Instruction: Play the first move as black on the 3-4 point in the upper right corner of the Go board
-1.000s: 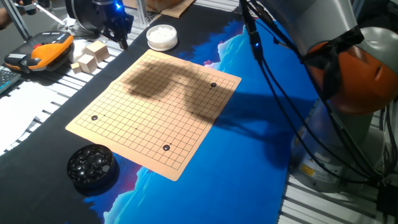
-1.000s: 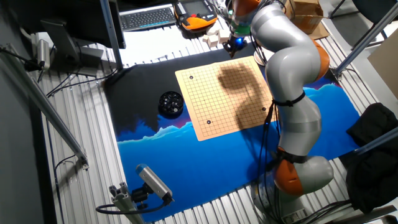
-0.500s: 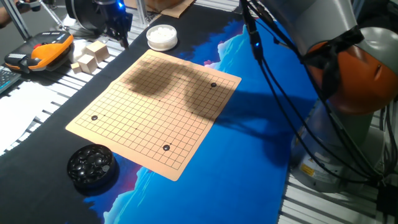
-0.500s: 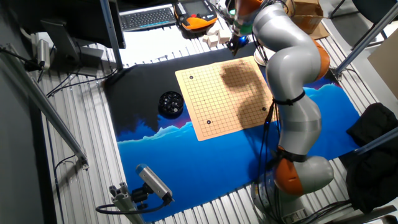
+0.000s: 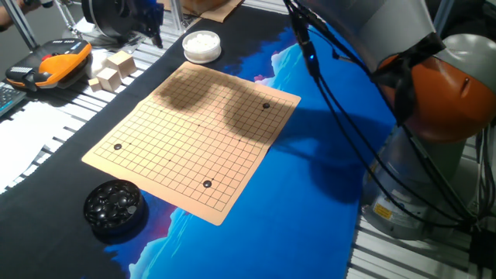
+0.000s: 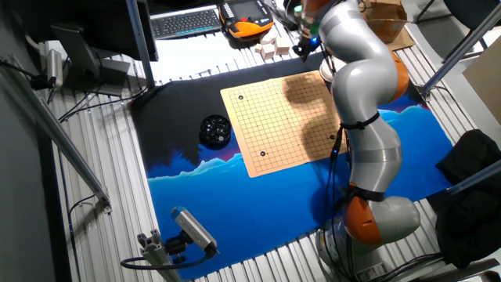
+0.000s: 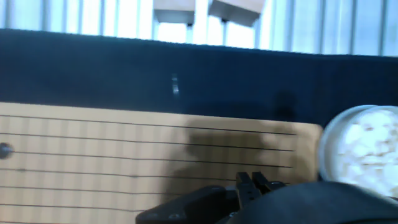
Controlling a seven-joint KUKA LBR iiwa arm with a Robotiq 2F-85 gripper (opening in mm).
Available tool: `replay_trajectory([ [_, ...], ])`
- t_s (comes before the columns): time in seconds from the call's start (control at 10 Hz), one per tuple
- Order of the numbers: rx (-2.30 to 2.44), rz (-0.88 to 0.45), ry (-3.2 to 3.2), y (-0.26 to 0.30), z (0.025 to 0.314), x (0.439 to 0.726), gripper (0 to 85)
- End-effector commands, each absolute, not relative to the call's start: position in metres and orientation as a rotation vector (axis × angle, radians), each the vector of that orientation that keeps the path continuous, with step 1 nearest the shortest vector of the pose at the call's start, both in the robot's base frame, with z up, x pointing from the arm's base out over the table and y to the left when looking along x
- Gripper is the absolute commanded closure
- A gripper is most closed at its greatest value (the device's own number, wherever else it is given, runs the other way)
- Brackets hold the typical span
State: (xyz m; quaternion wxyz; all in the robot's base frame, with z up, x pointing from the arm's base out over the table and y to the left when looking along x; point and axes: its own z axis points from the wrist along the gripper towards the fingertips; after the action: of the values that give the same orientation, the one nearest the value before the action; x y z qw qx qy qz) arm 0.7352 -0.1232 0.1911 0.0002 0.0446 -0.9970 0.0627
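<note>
The Go board (image 5: 190, 139) lies on the dark mat, and also shows in the other fixed view (image 6: 286, 121). Three black stones sit on it: one near the right corner (image 5: 266, 105), one near the front (image 5: 207, 184), one near the left (image 5: 118, 146). A black bowl (image 5: 115, 206) of black stones stands by the board's front left corner. My gripper (image 5: 156, 37) hangs above the mat beyond the board's far corner, near the white bowl (image 5: 201, 45). In the hand view its fingertips (image 7: 244, 184) are pressed together with nothing seen between them.
The white bowl (image 7: 364, 146) holds white stones. Wooden blocks (image 5: 112, 68) and an orange device (image 5: 56, 60) lie at the far left. The arm's cables (image 5: 341, 101) hang over the blue mat at the right. A keyboard (image 6: 186, 21) is at the back.
The gripper has moved a little at the same height, beyond the board's far corner. Its shadow on the board has shifted toward that far edge. The stones have not moved.
</note>
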Motion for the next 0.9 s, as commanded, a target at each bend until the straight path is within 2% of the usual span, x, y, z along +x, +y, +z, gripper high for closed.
replay_trajectory([
  [0.0, 0.143, 0.208, -3.134, -0.125, 0.189, 0.734, 85.0],
  [0.5, 0.148, 0.271, -3.161, -0.121, 0.168, 0.726, 85.0],
  [0.8, 0.134, 0.352, -3.174, -0.118, 0.156, 0.715, 85.0],
])
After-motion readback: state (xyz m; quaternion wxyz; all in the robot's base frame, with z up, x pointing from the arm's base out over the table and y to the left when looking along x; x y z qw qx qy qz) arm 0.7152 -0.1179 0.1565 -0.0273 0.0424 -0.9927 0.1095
